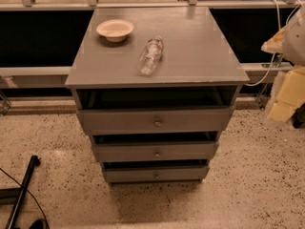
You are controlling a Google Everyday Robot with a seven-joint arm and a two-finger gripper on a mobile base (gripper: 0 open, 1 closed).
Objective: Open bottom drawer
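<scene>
The bottom drawer (156,174) is the slimmest grey front of three, lowest on the grey cabinet (190,56), just above the floor. It has a small brass knob (156,176) at its centre. A narrow dark gap shows above its front. The mid-sized front (156,151) and the tallest front (155,120) sit above it, each with a dark gap over it. My gripper (282,109) is the pale yellowish shape at the right edge, right of the cabinet at about top-drawer height, well apart from the bottom drawer.
A cream bowl (115,30) and a lying plastic bottle (150,56) are on the cabinet top. A black pole (21,192) and a cable lie on the speckled floor at lower left. A railing and dark panels run behind the cabinet.
</scene>
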